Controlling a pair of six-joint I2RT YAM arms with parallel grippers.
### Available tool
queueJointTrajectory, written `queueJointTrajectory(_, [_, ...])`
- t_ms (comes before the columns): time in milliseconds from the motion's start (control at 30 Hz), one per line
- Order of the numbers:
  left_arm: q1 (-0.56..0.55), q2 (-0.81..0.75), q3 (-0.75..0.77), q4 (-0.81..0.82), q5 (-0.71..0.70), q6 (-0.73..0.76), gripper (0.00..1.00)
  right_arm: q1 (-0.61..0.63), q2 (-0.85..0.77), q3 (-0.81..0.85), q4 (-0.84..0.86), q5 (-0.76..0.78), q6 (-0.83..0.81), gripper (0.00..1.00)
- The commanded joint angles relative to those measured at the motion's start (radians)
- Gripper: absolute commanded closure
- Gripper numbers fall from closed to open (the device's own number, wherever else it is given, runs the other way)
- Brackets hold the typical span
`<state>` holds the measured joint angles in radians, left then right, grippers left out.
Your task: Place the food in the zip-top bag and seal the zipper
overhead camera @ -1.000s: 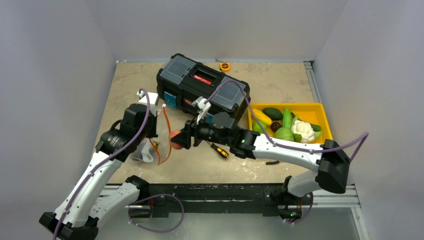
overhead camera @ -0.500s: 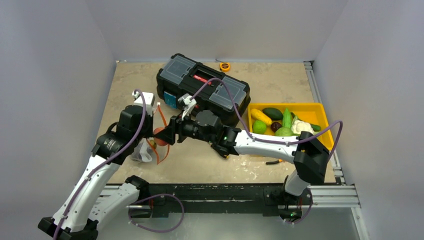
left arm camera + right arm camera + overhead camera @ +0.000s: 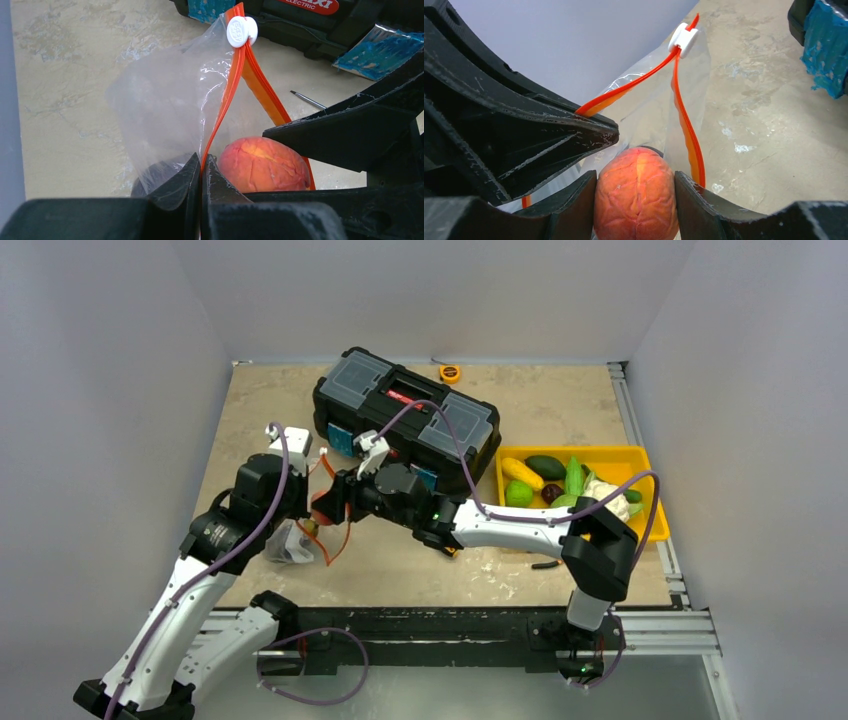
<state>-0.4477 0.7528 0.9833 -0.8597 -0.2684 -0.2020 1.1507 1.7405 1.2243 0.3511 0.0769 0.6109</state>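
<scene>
Left fingers (image 3: 172, 187) pinched shut on zipper (image 3: 230, 75); right fingers (image 3: 696, 205) clamp peach (image 3: 636, 192) at zip-top bag (image 3: 165, 110) mouth.

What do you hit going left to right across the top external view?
zip-top bag → peach held in the right pincer → black toolbox → yellow tray

My left claw (image 3: 202, 165) pinches one side of the zipper (image 3: 235, 70), so the mouth of the zip-top bag (image 3: 160, 110) is a wide gap. My right claw (image 3: 635, 180), with the peach (image 3: 636, 205), sits right at that gap, just beside the left one. The black toolbox (image 3: 405, 415) blocks the far side. There is room toward the worktop's (image 3: 255, 405) left edge.
</scene>
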Motion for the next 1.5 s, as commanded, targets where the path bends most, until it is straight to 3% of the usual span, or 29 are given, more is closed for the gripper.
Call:
queueJointTrajectory(0, [-0.003, -0.006, 0.004, 0.039, 0.014, -0.014, 1.00, -0.001, -0.042, 0.027, 0.007, 0.090, 0.001, 0.88])
queueJointTrajectory(133, [-0.003, -0.001, 0.004, 0.038, 0.015, -0.013, 1.00, -0.001, -0.030, 0.065, -0.038, 0.112, -0.014, 0.70])
queueJointTrajectory(333, [-0.003, 0.001, 0.002, 0.038, 0.008, -0.014, 1.00, 0.000, -0.021, 0.100, -0.086, 0.106, -0.026, 0.32])
queueJointTrajectory(467, [-0.003, -0.001, 0.002, 0.038, 0.003, -0.014, 1.00, 0.000, -0.034, 0.097, -0.116, 0.106, -0.038, 0.17])
queueJointTrajectory(600, [-0.003, 0.000, 0.002, 0.038, 0.002, -0.015, 1.00, 0.000, -0.039, 0.105, -0.163, 0.098, -0.039, 0.16])
queueJointTrajectory(800, [-0.003, 0.007, 0.002, 0.037, -0.005, -0.013, 1.00, 0.001, -0.121, 0.048, -0.240, 0.092, -0.036, 0.27])
queueJointTrajectory(967, [-0.003, 0.014, 0.004, 0.036, -0.006, -0.013, 1.00, 0.003, -0.219, -0.012, -0.324, 0.096, -0.050, 0.29])
queueJointTrajectory(1100, [-0.003, 0.023, 0.005, 0.032, -0.008, -0.013, 1.00, 0.003, -0.334, -0.079, -0.401, 0.170, -0.068, 0.29])
queueJointTrajectory(1300, [-0.003, 0.027, 0.005, 0.030, -0.006, -0.013, 1.00, -0.013, -0.521, -0.202, -0.527, 0.475, -0.141, 0.28])
queueJointTrajectory(1467, [-0.003, 0.032, 0.005, 0.031, -0.002, -0.013, 1.00, -0.180, -0.722, -0.333, -0.598, 0.559, -0.098, 0.27])
